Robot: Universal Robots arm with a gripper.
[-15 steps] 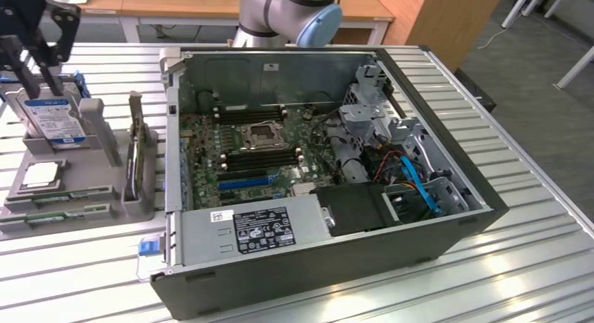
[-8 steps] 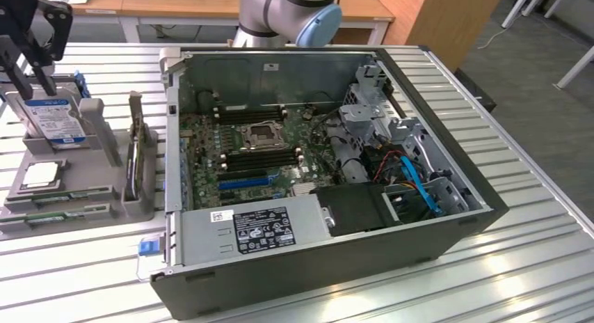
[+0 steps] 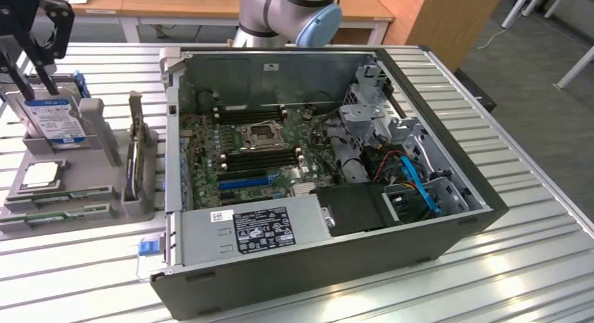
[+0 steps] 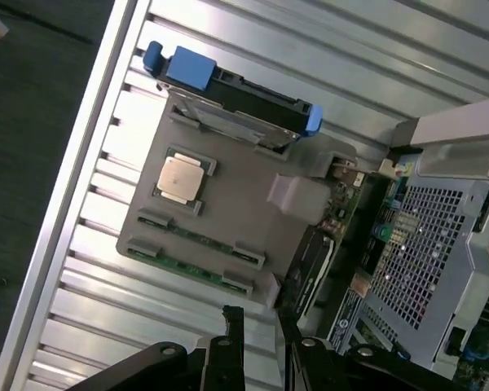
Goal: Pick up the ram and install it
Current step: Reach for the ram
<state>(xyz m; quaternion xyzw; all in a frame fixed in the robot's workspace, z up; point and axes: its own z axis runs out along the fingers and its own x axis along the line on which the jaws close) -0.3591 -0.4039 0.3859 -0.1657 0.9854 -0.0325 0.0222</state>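
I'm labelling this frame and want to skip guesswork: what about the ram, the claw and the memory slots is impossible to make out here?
- Ram: in the wrist view, the clips of the gray holder cover parts of it, and its chips are too small to count.
- Claw: in the exterior view, its upper part is cut off by the picture's edge.
- Memory slots: in the exterior view, they are too small to tell whether their latches are open.

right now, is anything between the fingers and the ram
nothing visible: the open fingers hang above the holder, and the ram stands on its long edge in it, uncovered. the hard drive stands at the holder's other end
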